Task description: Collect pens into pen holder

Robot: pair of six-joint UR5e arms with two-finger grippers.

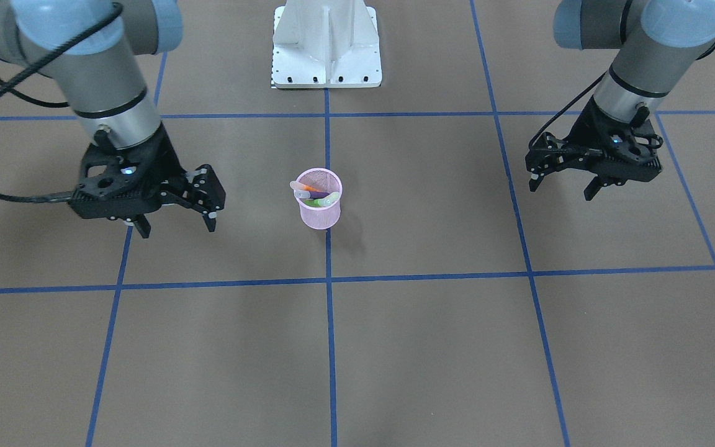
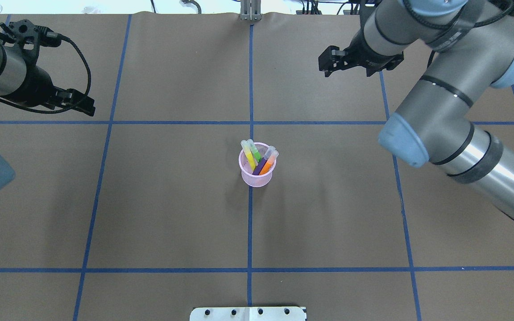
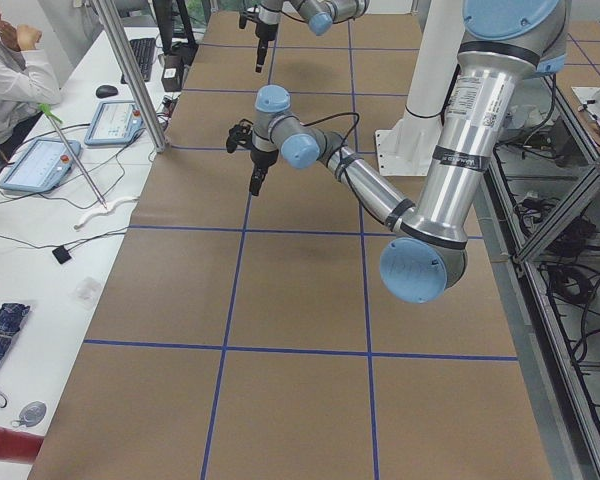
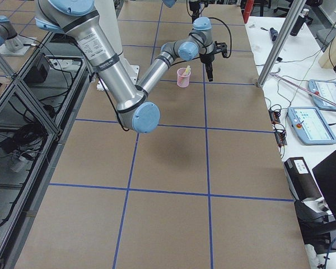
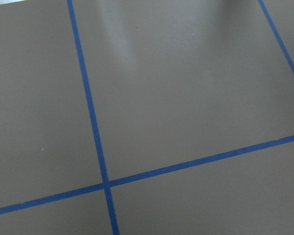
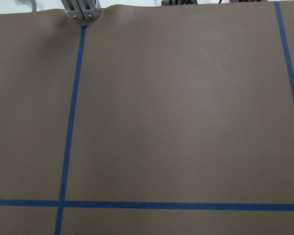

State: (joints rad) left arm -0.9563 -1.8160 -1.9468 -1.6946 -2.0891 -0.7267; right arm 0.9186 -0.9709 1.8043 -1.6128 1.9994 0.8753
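The pink wire-mesh pen holder (image 1: pixel 320 211) stands upright at the table's centre on a blue tape line; it also shows in the overhead view (image 2: pixel 257 174) and the right side view (image 4: pixel 183 78). Inside it stand the yellow pen (image 2: pixel 249 156), the green pen (image 2: pixel 255 152), the purple pen (image 2: pixel 260 166) and the orange pen (image 2: pixel 268 162), caps up. My left gripper (image 1: pixel 562 187) hangs open and empty, well off to one side of the holder. My right gripper (image 1: pixel 177 227) hangs open and empty on the other side. Both wrist views show only bare table.
Brown table paper with a grid of blue tape lines (image 1: pixel 328 279). The white robot base plate (image 1: pixel 326 49) sits at the table's robot-side edge. A side bench with tablets (image 3: pixel 40 165), a metal post (image 3: pixel 130 70) and a seated person (image 3: pixel 5 70) lies beyond the far edge.
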